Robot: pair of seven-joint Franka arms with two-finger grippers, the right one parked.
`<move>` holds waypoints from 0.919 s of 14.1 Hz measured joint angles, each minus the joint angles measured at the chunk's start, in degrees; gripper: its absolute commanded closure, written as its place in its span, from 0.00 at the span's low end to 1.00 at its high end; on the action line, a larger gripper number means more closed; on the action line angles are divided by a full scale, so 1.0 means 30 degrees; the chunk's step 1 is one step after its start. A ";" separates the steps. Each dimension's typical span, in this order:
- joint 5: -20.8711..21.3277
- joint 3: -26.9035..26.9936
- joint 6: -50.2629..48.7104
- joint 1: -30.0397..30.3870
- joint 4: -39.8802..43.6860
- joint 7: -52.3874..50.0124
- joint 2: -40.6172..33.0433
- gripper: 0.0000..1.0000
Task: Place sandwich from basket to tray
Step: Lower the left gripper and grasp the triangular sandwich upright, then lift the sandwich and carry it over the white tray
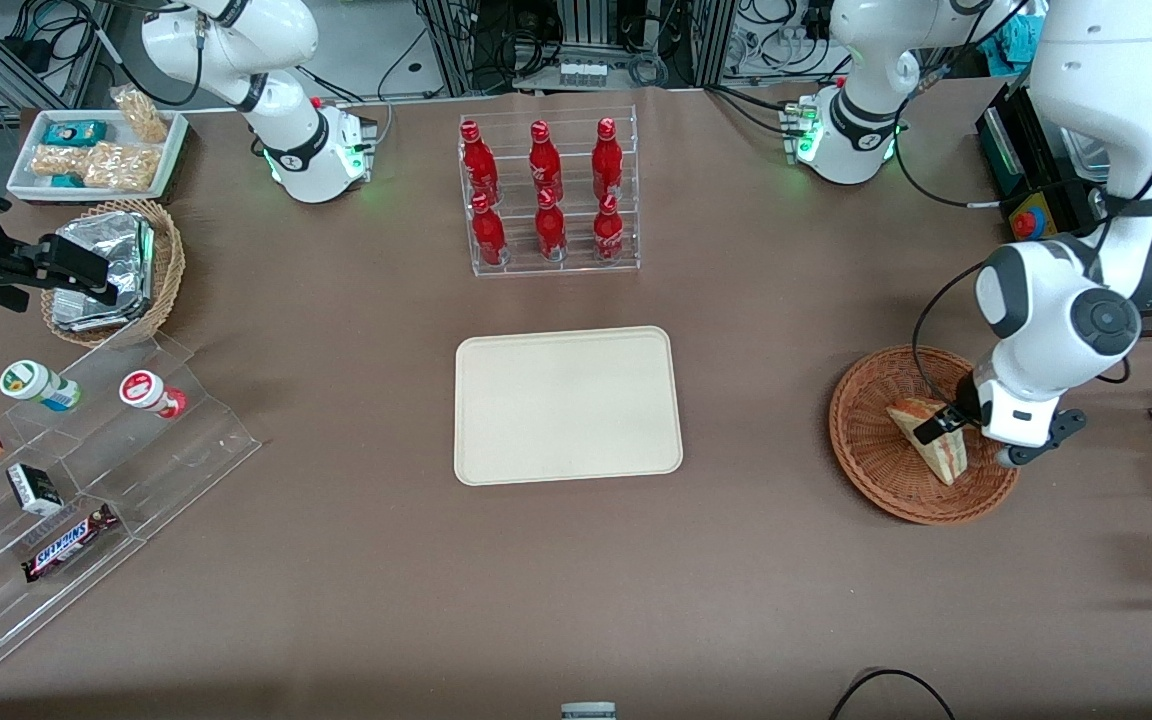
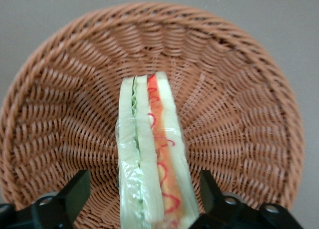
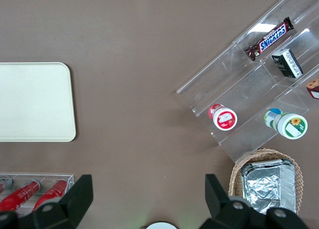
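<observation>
Brown table (image 1: 336, 560); tray (image 1: 568, 405); basket (image 1: 881, 460)

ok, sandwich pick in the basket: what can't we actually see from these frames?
- Front view: gripper fingers at the sandwich are covered by the wrist housing.
- Left wrist view: the sandwich end between the fingers is cut off by the frame edge; visible fingers stand clear of it.
- Front view: part of the basket is covered by the arm.

woven wicker basket (image 2: 239, 89), matt tray (image 1: 568, 405)
</observation>
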 measured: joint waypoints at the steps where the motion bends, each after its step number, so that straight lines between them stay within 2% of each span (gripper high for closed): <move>1: 0.0000 -0.0006 0.0023 -0.0001 0.0001 -0.0609 0.0172 0.92; 4: 0.0002 -0.0105 -0.0305 -0.0076 0.0102 -0.1404 0.0227 0.99; 7: 0.0165 -0.0271 -0.3366 -0.0545 0.1394 -0.1156 -0.0258 0.98; 11: 0.0372 -0.0415 -0.8872 -0.2671 0.5206 0.0658 -0.0744 0.94; 13: 0.0399 -0.0487 -0.9887 -0.4327 0.6809 0.1637 -0.0348 0.95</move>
